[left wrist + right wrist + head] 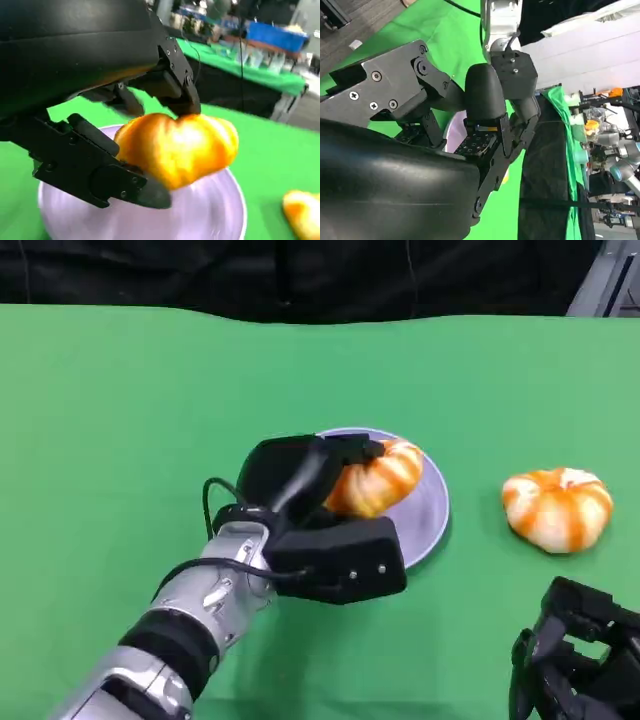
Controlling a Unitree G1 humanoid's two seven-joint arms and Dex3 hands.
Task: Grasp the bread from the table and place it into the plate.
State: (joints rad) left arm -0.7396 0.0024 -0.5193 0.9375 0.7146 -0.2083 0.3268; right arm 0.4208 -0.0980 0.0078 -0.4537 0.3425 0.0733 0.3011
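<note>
Left hand (320, 510): grasping one bread (378, 478) between a lower finger (100, 170) and upper fingers that touch the bread's top. The forearm (190, 625) comes in from the lower left of the head view and slants up toward the table's middle; a black cable loops beside the wrist. In the left wrist view the same bread (177, 150) is orange and cream, held over the plate (220, 215); whether it touches the plate cannot be told.

Right hand (575, 660): low at the right of the head view, near the table edge, well apart from the plate. Its fingers (485, 100) are curled inward with nothing between them.

Bread, count two. One in the left hand, over the plate (425, 525). The second bread (558, 508) lies on the green table (120, 440) to the right of the plate, apart from it, untouched; it also appears at the edge of the left wrist view (302, 212).

Plate, count one: pale lilac, round, near the table's centre, partly covered by the left hand.

Hands, count two.
</note>
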